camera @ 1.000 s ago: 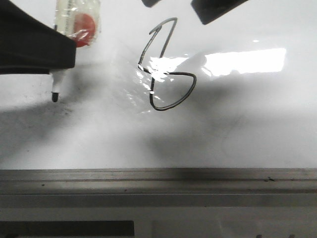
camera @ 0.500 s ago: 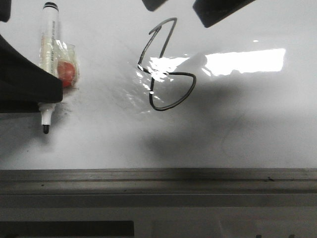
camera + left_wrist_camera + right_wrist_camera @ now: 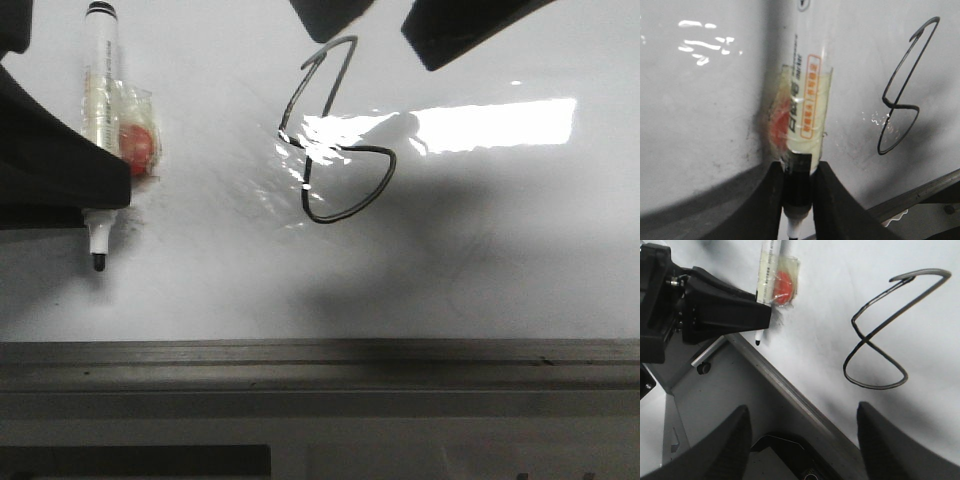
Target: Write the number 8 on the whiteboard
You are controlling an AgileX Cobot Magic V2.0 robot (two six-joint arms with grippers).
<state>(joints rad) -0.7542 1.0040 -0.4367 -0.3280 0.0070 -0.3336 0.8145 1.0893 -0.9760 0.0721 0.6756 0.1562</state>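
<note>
My left pincer clamps the marker low on its light, stiff, slick barrel; right pincer gapes empty. The number 8 sits mid-whiteboard, apparently finished.

Whiteboard: glossy white, glare patch right of centre, faint grey smudges, grey metal rail along the near edge. Number 8 drawn on it in thin black line, slanted, narrow upper loop, rounder lower loop.
</note>
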